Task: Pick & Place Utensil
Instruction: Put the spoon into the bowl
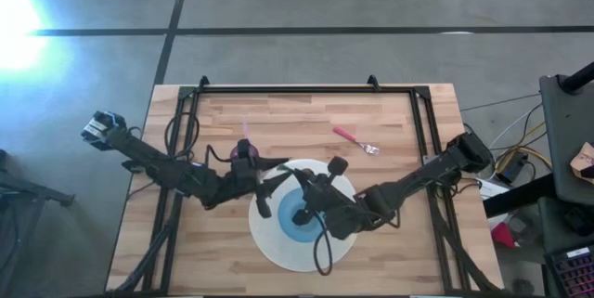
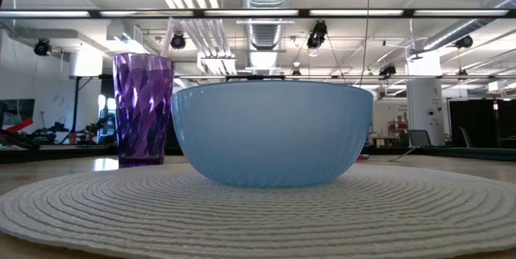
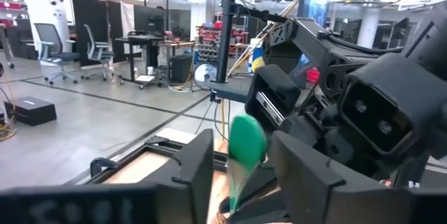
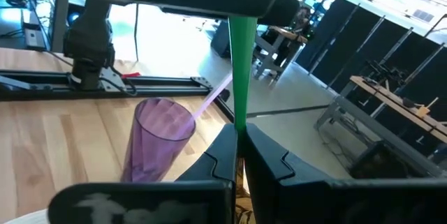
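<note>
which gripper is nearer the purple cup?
Left. The left gripper sits just beside the purple cup, over the placemat's edge. The right gripper is farther off, above the blue bowl.

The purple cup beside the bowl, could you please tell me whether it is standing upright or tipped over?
Upright. The purple cup stands on its base beside the blue bowl in the low view, mouth up, with a pink straw leaning out of it.

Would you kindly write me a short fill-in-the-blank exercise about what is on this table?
1. The bowl on the woven mat is ____.
2. The purple cup holds a ____ straw.
3. The right pincer is shut on a ____ utensil, with the left pincer at its other end.
Missing words: blue; pink; green.
</note>
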Robot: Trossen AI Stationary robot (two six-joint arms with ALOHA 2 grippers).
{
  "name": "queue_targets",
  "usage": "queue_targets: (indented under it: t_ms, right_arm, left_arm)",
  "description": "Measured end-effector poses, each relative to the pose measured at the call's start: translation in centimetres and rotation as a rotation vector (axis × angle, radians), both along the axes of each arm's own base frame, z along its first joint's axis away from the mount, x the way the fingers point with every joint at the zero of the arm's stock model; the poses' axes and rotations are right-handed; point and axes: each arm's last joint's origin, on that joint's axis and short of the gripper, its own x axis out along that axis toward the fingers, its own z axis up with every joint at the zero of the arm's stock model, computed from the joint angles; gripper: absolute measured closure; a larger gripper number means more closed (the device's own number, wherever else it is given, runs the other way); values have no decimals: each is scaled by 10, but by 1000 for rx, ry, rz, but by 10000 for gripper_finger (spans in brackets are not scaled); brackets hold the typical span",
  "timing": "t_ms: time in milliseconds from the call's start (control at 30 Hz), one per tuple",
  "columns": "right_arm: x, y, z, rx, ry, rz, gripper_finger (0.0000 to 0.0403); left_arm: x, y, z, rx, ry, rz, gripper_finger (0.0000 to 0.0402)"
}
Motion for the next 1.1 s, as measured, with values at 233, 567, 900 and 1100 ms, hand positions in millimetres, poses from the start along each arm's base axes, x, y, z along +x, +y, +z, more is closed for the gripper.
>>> queue_targets:
  t_ms: [233, 567, 900, 1100]
  right_arm:
    - [1, -2, 0, -1, 1, -4, 392]
    - [1, -2, 0, -23, 20, 0, 392]
    - [1, -1, -1, -54, 64, 38, 345]
    - [-5, 3, 5, -36, 80, 108, 281]
  left_arm:
    - [0, 0, 0, 26, 10, 2, 349]
    - [0, 0, -1, 54, 24, 8, 397]
    - [-1, -3, -2, 51, 37, -16, 399]
    - [-2, -4, -4, 47, 54, -23, 400]
